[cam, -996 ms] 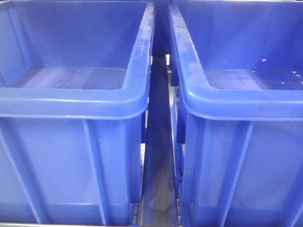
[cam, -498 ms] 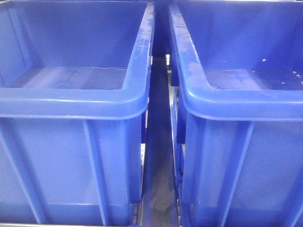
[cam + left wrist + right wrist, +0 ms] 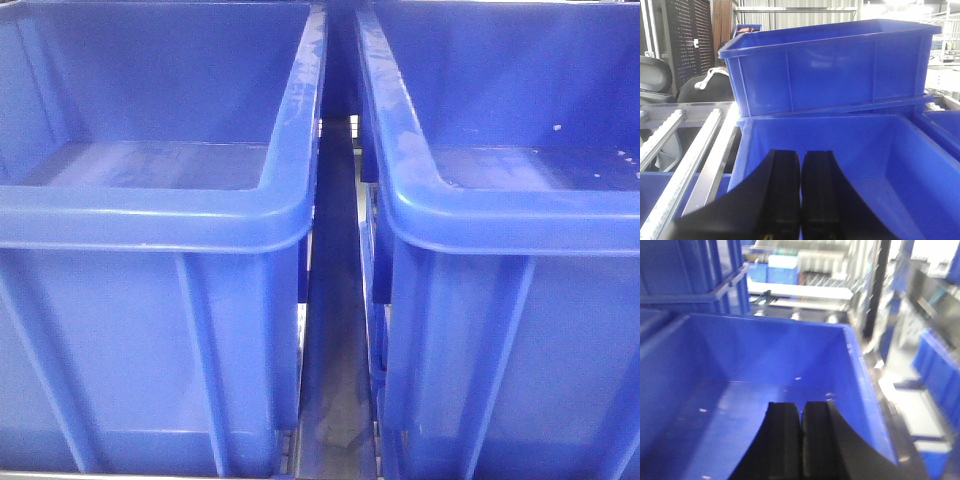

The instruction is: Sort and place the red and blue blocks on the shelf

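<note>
Pincers closed, each poised over a blue bin.
Left pincer (image 3: 800, 200) and right pincer (image 3: 801, 440) hang with jaws together, empty, above the bins (image 3: 160, 215); no red or blue block is visible anywhere.

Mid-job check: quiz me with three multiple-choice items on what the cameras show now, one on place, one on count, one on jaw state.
1. Where does the left gripper hang?
A. over a blue bin
B. over a grey tray
C. beside a red cube

2. How many bins fill the front view?
A. one
B. two
C. four

3. How do the right gripper jaws stand?
A. wide open
B. shut with nothing between
C. clamped on a block

Answers: 1 A, bin interior lies below it; 2 B, left bin and right bin sit side by side; 3 B, jaws meet.
</note>
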Controlling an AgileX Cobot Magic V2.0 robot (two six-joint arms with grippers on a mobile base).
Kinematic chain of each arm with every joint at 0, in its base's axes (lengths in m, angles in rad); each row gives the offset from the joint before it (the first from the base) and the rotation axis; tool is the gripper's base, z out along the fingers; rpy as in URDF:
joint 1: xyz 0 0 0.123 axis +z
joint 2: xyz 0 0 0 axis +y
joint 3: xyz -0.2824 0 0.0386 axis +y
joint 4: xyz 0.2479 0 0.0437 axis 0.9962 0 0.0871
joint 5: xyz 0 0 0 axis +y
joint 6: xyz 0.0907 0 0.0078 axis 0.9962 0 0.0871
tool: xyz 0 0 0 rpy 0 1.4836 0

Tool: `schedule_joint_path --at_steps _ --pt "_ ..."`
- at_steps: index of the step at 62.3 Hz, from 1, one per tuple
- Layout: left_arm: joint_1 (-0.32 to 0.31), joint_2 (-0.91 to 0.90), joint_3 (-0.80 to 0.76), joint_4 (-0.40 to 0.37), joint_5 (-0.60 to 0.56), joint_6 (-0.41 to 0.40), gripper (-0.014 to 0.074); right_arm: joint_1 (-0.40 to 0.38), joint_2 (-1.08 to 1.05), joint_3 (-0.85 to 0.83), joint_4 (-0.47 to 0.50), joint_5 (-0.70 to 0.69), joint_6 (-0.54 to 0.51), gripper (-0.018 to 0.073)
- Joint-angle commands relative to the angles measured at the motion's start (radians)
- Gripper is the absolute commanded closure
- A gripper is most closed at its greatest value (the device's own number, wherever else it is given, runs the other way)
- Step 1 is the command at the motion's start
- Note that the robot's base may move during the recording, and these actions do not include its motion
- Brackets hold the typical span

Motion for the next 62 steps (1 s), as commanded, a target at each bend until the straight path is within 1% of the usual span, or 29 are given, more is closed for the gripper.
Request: schedule_joint_path --at_steps 1,8,14,17,26,38,43,62 --pt "0.001 0.007 -0.032 0.000 -0.081 -0.006 0.0471 -0.004 -0.043 0.038 -0.016 -0.103 -0.010 0.0502" --pt "0.001 0.007 -0.032 0.000 -0.081 -0.006 0.0471 -0.004 -0.113 0.123 -0.001 -0.108 -0.010 0.0502" --pt "0.001 0.007 -0.032 0.000 -0.081 -0.006 0.0471 -0.004 -0.181 0.190 0.009 -0.144 -0.001 0.0502" --pt "0.001 0.007 -0.032 0.000 -0.081 -0.006 0.0471 -0.004 -0.173 0.207 0.009 -0.179 0.008 0.0502" --pt "0.001 0.007 -0.032 0.000 -0.079 -0.006 0.0471 -0.004 -0.175 0.240 0.009 -0.207 0.009 0.0502" --pt "0.001 0.007 -0.032 0.000 -0.079 -0.006 0.0471 -0.004 -0.175 0.333 0.009 -0.387 0.009 0.0502" --pt "0.001 0.007 -0.032 0.000 -0.079 -0.006 0.0472 -0.004 -0.175 0.369 0.030 -0.423 0.011 0.0502" --pt "0.001 0.007 -0.032 0.000 -0.081 -0.006 0.0472 -0.004 -0.175 0.373 0.042 -0.406 0.021 0.0502"
